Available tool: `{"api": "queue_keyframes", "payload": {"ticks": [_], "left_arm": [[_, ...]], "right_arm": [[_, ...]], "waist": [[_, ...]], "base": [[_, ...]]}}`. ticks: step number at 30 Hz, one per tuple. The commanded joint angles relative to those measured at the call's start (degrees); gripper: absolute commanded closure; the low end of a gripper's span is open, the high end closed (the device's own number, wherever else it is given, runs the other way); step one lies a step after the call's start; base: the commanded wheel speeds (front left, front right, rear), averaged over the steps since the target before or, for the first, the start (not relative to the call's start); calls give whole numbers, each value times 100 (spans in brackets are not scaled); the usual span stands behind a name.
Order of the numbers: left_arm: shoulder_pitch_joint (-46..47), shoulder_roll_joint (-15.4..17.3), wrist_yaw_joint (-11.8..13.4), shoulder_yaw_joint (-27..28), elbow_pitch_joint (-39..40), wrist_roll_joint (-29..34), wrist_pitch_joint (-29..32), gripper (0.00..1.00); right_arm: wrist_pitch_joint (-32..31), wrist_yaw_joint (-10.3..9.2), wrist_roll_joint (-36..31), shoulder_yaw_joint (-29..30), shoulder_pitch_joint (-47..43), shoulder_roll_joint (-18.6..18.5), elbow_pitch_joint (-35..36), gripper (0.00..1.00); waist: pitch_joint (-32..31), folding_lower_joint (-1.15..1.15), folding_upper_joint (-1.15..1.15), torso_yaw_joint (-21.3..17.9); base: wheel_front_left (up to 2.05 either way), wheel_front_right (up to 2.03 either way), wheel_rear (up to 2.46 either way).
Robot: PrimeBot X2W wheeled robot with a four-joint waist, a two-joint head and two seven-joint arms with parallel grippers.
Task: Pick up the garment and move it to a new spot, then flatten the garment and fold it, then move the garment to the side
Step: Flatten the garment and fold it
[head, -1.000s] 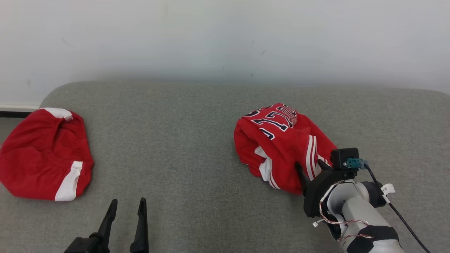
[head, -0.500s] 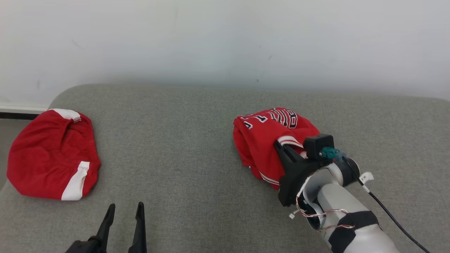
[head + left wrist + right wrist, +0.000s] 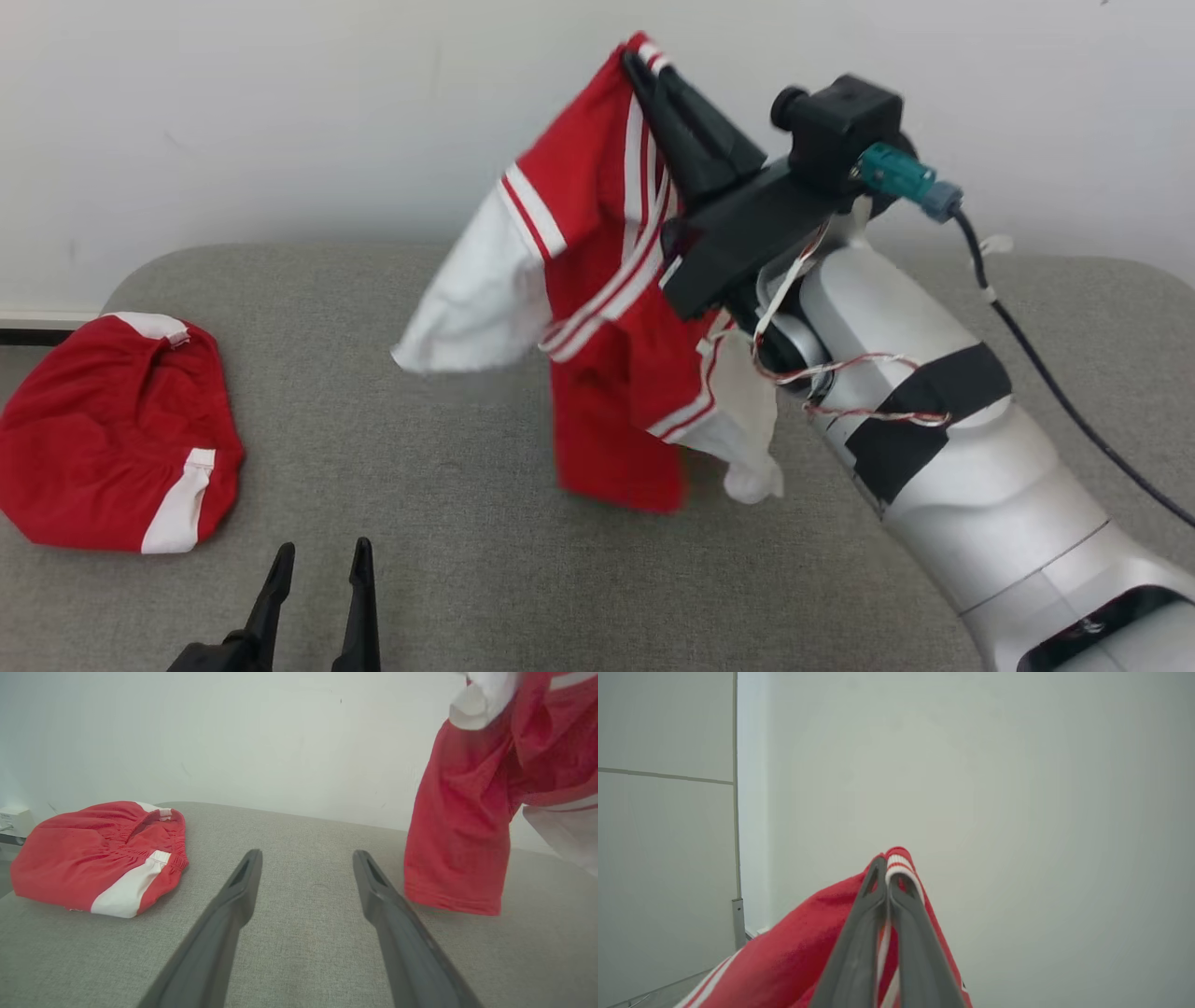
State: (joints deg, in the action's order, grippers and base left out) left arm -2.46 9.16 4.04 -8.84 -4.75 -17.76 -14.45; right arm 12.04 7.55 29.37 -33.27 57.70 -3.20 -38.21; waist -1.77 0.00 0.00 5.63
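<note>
Right gripper [image 3: 639, 62] is standing high above the padded surface. Its two long dark fingers are pressed together, pinching a striped edge of the red mesh jersey [image 3: 602, 280] with white trim bands and white panels. In the right wrist view the fingers [image 3: 861, 933] are lying flat against each other, and a red-and-white banded edge is poking out past the tips against the pale wall [image 3: 1017, 788]. The jersey is hanging in the air from that pinch, over the middle of the flat grey fabric-covered cushion [image 3: 448, 560]. One white panel is flaring toward the robot's left, and another white flap is drooping beside the silver forearm with black tape bands [image 3: 943, 439]. The lower hem is dangling close to the cushion; whether it is touching cannot be told, as the cloth there is blurred. Left gripper [image 3: 320, 553] is sitting low at the near edge, fingers spread apart and gripping nothing, pointing over bare grey cloth. In the left wrist view the jersey is hanging beyond the finger at that view's right. Crumpled red shorts with a white side stripe and gathered waistband [image 3: 103, 439] are lying at the cushion's far left end, well apart from the jersey. A black cable [image 3: 1036, 317] is trailing from the teal plug on the black camera block [image 3: 840, 121] at the right wrist.
</note>
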Motion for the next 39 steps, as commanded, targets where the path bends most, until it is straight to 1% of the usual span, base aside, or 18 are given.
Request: {"api": "queue_keyframes", "payload": {"ticks": [1,5,8,13,17,23,24,28,29,30,31,34,37,38,39], "left_arm": [[-24,26,24,-8,27,-36,-22,0],[-35,20,27,-26,33,-46,-20,0],[-25,11,28,-33,27,-62,-27,0],[8,22,26,-37,10,-80,-36,0],[97,9,29,-43,-11,-90,-46,0],[186,-2,17,-40,-62,-107,-59,0],[186,-2,17,-40,-62,-107,-59,0],[212,-8,2,-50,-102,-114,-62,0],[220,-9,-4,-55,-110,-113,-64,0],[220,-11,-9,-59,-121,-112,-65,0],[216,-12,-11,-61,-131,-111,-66,0],[225,-18,-26,-77,-161,-111,-68,0],[195,-18,-30,-76,-182,-120,-71,0],[172,-17,-26,-71,-185,-124,-72,0],[148,-17,-21,-67,-187,-126,-73,0]], "right_arm": [[95,-12,-103,112,113,-115,-7,100],[220,-12,-291,631,58,-251,-276,100],[161,-12,-500,1080,-254,-470,-827,100],[77,-12,-1026,1925,-749,-777,-1856,100],[140,-12,-1400,2502,-1129,-902,-2434,100],[241,-12,-1795,3178,-1596,-986,-2876,100],[241,-12,-1795,3178,-1596,-986,-2876,100],[281,-12,-1977,3686,-1785,-1020,-3022,100],[292,-12,-2038,3800,-1823,-1020,-3032,90],[301,-12,-2081,3916,-1867,-997,-3034,4],[308,-12,-2135,4026,-1910,-969,-3027,0],[306,-12,-2309,4263,-2034,-938,-3031,0],[241,-12,-2647,4471,-2169,-978,-3035,0],[209,-12,-2796,4498,-2207,-952,-2991,0],[188,-12,-2901,4513,-2227,-852,-2908,0]], "waist": [[4,0,0,-12],[28,0,0,-10],[67,0,0,-17],[164,0,0,-61],[240,0,0,-105],[315,0,0,-201],[315,0,0,-201],[321,0,0,-245],[320,0,0,-250],[313,0,0,-251],[304,0,0,-252],[265,0,0,-237],[197,0,0,-212],[176,0,0,-206],[156,0,0,-199]], "base": [[0,0,0],[0,0,0],[0,0,0],[0,0,0],[0,0,0],[0,0,0],[0,0,0],[0,0,0],[0,0,0],[0,0,0],[0,0,0],[0,0,0],[0,0,0],[0,0,0],[0,0,0]]}}
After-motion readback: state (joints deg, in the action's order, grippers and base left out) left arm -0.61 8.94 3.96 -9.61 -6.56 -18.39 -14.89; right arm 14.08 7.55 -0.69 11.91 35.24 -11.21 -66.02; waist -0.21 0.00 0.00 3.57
